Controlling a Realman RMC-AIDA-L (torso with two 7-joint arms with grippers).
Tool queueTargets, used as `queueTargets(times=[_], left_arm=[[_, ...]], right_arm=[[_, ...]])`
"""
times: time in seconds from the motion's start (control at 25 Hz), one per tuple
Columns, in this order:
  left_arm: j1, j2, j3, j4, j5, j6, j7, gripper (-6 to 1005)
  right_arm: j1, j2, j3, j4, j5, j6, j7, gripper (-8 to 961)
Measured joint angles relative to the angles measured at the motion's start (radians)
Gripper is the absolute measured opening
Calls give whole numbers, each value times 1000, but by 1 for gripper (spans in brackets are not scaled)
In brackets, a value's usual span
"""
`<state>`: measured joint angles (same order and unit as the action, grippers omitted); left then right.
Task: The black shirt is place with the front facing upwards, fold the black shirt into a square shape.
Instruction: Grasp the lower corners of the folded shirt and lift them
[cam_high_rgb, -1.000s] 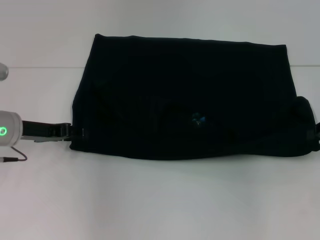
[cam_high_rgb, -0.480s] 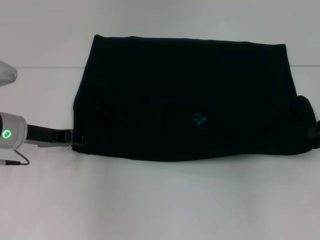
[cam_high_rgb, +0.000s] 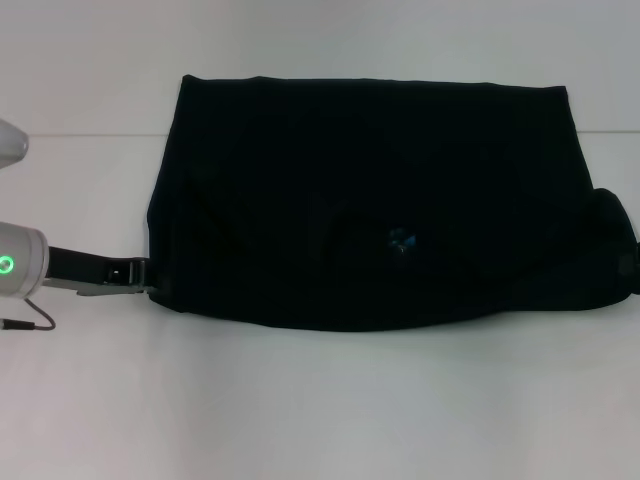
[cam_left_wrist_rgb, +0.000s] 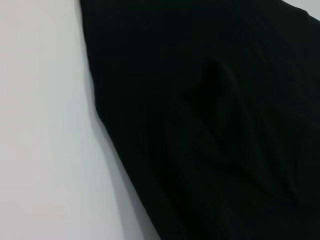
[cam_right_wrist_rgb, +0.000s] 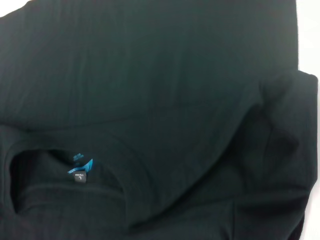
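Note:
The black shirt (cam_high_rgb: 370, 190) lies folded over into a wide band on the white table, and its white letters are hidden. Its blue neck label (cam_high_rgb: 400, 239) shows near the middle, and also in the right wrist view (cam_right_wrist_rgb: 80, 169). My left gripper (cam_high_rgb: 150, 284) is at the shirt's near left corner, shut on the cloth edge. My right gripper (cam_high_rgb: 633, 270) barely shows at the shirt's right end, where a sleeve bulges up (cam_high_rgb: 603, 215). The left wrist view shows only the shirt's edge (cam_left_wrist_rgb: 200, 125) on the table.
The white table (cam_high_rgb: 320, 400) stretches around the shirt, with bare surface in front and at the left. A thin cable (cam_high_rgb: 25, 322) hangs from my left arm near the left edge.
The shirt's left part has slid a little toward me, and its near left corner has shifted slightly right with my left gripper. The near edge now lies lower in the head view.

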<state>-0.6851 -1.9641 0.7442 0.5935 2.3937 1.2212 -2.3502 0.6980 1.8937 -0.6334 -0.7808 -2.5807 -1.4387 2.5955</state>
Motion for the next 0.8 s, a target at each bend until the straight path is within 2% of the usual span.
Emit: queueTargets(times=[0.12, 0.36, 0.68, 0.8], left_arm=[[-1, 9, -21, 9, 3, 64, -6, 3], [11, 40, -52, 34, 28, 290, -9, 4], [74, 33, -59, 130, 106, 605, 14, 5], [84, 29, -60, 141, 115, 664, 30, 6]], right_arm=[[0, -2, -2, 0, 2, -11, -1, 95], [-9, -4, -21, -11, -4, -126, -22, 95], [-81, -7, -33, -12, -7, -307, -69, 95], [-117, -7, -51, -18, -8, -340, -74, 95]])
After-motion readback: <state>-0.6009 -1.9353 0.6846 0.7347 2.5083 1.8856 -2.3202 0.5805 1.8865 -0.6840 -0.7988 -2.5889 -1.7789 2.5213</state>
